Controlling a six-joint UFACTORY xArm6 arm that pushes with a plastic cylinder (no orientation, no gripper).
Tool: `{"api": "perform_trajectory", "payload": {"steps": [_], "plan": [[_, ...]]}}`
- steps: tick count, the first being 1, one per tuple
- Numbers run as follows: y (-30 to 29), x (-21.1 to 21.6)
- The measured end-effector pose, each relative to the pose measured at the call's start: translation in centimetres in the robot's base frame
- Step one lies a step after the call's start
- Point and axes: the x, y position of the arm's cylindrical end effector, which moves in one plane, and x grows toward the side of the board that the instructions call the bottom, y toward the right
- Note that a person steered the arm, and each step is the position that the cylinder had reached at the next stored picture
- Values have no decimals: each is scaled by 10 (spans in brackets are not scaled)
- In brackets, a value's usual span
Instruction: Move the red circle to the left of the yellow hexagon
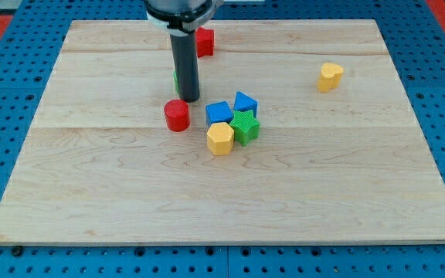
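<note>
The red circle (177,115) is a short red cylinder near the board's middle. The yellow hexagon (220,139) lies to its lower right, a small gap apart. My tip (189,100) is just above and slightly right of the red circle, very close to its top edge. The dark rod rises from there to the view's top.
A blue block (219,113), another blue block (245,102) and a green star (245,127) crowd against the yellow hexagon. A red block (205,42) sits at the top behind the rod. A green block (177,81) is mostly hidden by the rod. A yellow heart (330,76) lies at the right.
</note>
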Motion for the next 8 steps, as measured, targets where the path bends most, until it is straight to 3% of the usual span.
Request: {"api": "perform_trajectory", "payload": {"steps": [2, 4, 5, 8], "plan": [[-18, 52], [-73, 69], [-60, 97], [-38, 94]]}}
